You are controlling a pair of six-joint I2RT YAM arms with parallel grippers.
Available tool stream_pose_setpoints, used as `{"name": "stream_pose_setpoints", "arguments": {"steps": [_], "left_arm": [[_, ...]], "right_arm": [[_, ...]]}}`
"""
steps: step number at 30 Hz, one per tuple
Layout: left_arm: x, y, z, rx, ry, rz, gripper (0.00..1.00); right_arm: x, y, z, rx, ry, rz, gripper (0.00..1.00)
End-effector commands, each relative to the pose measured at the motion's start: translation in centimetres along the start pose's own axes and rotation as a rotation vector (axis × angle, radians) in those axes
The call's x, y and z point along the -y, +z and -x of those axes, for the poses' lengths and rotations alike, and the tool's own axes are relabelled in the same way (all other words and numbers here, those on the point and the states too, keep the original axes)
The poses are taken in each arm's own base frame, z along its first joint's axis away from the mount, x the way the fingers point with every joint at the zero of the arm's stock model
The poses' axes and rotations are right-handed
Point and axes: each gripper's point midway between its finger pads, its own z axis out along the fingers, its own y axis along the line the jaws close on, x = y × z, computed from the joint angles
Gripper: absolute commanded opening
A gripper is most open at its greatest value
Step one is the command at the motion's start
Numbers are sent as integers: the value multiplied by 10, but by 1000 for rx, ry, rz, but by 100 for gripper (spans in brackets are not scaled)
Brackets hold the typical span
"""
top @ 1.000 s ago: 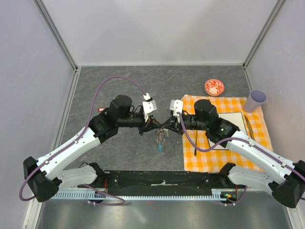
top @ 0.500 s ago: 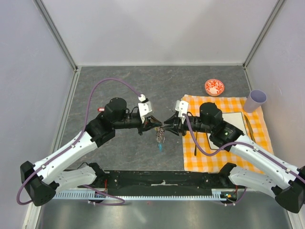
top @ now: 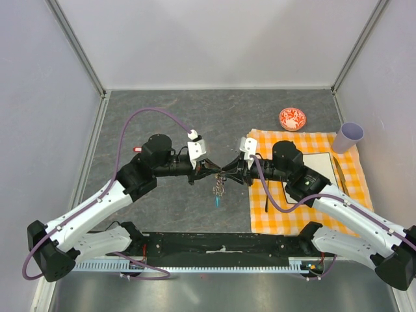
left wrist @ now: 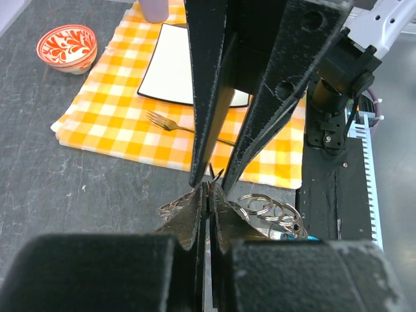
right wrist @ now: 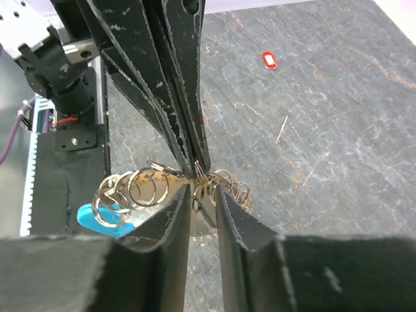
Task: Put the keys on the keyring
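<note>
The keyring [top: 218, 188], a bunch of linked thin metal rings with a cyan piece [top: 216, 203], hangs above the dark table between both arms. My left gripper [top: 216, 172] is shut on the top of the rings; in the left wrist view its jaws [left wrist: 209, 192] press together with rings [left wrist: 266, 208] spilling to either side. My right gripper [top: 229, 174] faces it tip to tip. In the right wrist view the right gripper [right wrist: 203, 195] stands open, its fingers either side of some rings [right wrist: 130, 188]. No separate keys can be told apart; they are hidden or out of view.
An orange checked cloth [top: 312, 214] lies at the right with a white mat [top: 318, 162], a fork [top: 267, 195] and a lilac cup [top: 350, 136]. A red-and-white bowl [top: 292, 119] sits behind it. A small red tag [top: 137, 149] lies left of the left arm.
My right gripper has gone from shut to open beside the rings. The left arm rose slightly and stays shut on the keyring, which hangs a little lower.
</note>
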Motion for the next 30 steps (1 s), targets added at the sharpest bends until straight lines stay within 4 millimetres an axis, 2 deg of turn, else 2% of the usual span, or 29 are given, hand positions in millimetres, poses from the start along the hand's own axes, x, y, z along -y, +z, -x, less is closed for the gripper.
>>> {"name": "stream_pose_setpoints", "arguments": {"steps": [1, 4, 6, 17, 19, 25, 28, 30], "left_arm": [[5, -7, 36, 117, 75, -17, 2], [6, -8, 39, 123, 78, -19, 2], [7, -9, 41, 131, 82, -19, 2], [13, -21, 77, 276, 121, -14, 2], [14, -22, 82, 295, 121, -18, 2], [16, -24, 85, 337, 119, -19, 2], [11, -24, 83, 337, 106, 13, 2], [-1, -24, 79, 332, 94, 80, 2]], "right_arm": [[-2, 1, 12, 50, -23, 13, 22], [0, 2, 9, 43, -20, 10, 5], [0, 3, 9, 42, -21, 10, 0], [-1, 5, -17, -8, 20, 6, 0], [0, 6, -13, 14, 12, 3, 0], [-1, 12, -24, -7, 26, 26, 4], [-2, 15, -29, -22, 36, 37, 7], [-2, 15, -28, -23, 38, 39, 12]]}}
